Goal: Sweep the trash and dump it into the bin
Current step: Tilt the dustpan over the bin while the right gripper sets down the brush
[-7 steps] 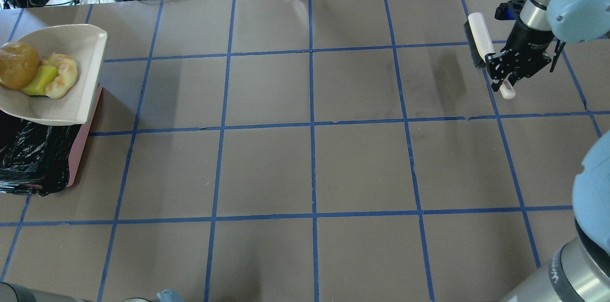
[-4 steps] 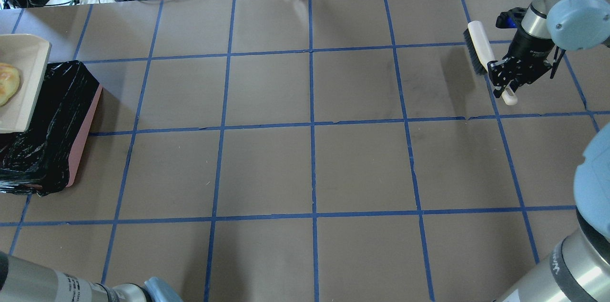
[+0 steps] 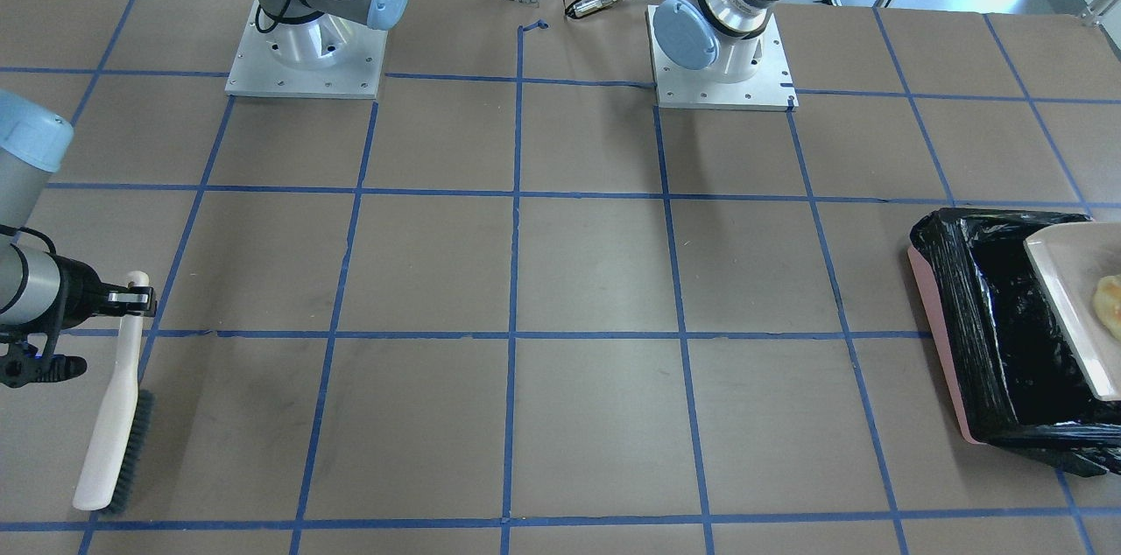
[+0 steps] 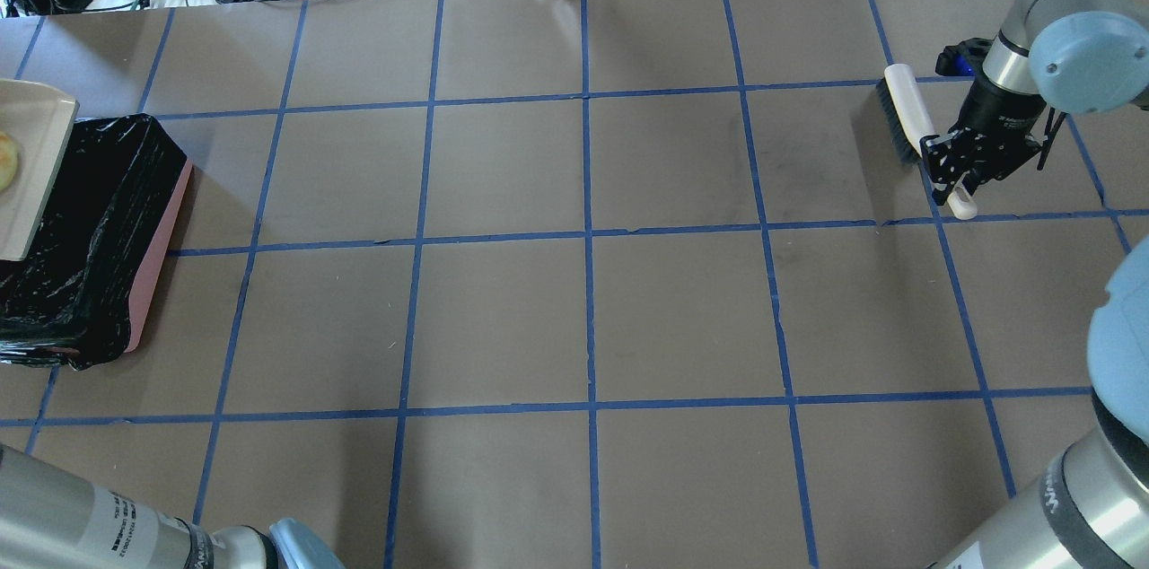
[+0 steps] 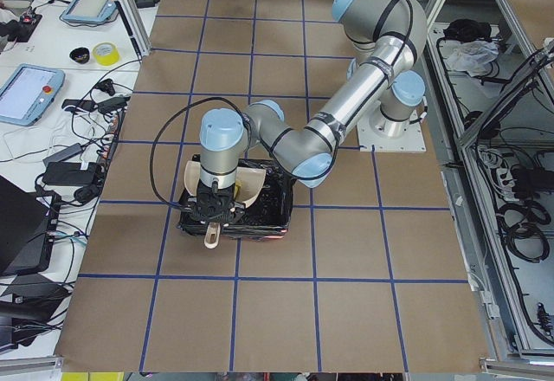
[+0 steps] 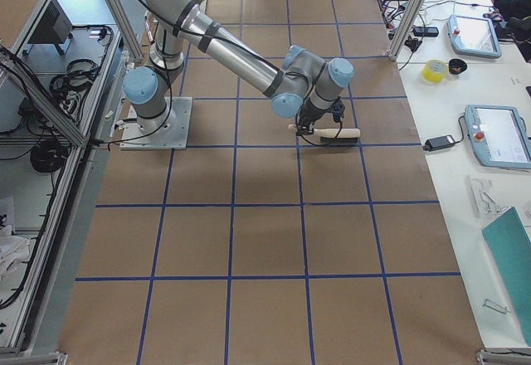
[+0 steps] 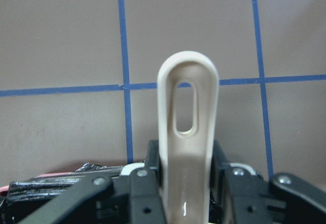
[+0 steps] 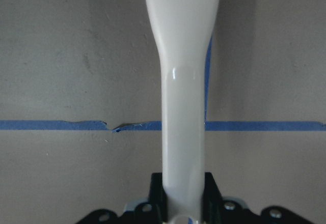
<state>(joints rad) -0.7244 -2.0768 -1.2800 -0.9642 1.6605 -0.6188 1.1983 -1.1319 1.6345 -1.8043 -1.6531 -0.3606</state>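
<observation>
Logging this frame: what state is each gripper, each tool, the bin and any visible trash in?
left gripper: shut on the handle of the dustpan.
right gripper: shut on the handle of the brush.
dustpan: lifted, overlapping the bin's edge.
pastry: lying in the dustpan, partly cut off by the frame.
brush: bristle head low by the table; contact unclear.
bin: open, lined with a black bag; exposed part shows no trash.
</observation>
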